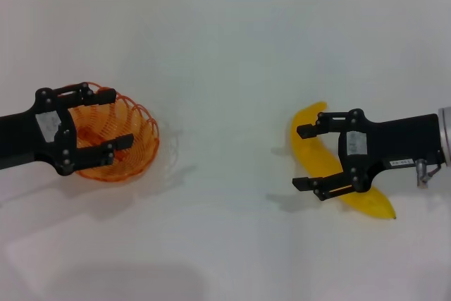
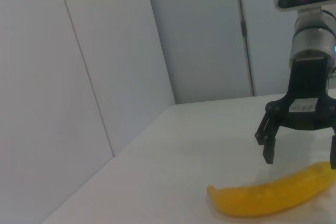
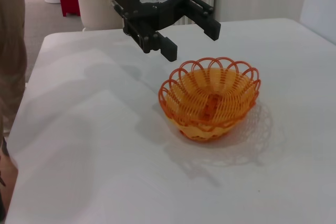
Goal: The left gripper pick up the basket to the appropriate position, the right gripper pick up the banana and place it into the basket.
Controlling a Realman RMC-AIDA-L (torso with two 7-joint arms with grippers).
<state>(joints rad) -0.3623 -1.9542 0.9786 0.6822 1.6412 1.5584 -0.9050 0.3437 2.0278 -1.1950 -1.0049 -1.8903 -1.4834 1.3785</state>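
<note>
Orange wire basket: rests on the white table, robot's left side, empty, not yet lifted. Left gripper: above its near rim, jaws wide, touching nothing as far as the right wrist view shows. Banana: lies flat, well apart to the right. Right gripper: over it, jaws wide, straddling without contact. Step judged: approach to grasp. Next: each gripper descends and closes, left on the rim.

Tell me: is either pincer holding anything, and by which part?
Nothing is held. The left pincer hangs open above the orange wire basket; the right pincer is open over the yellow banana, not gripping.
</note>
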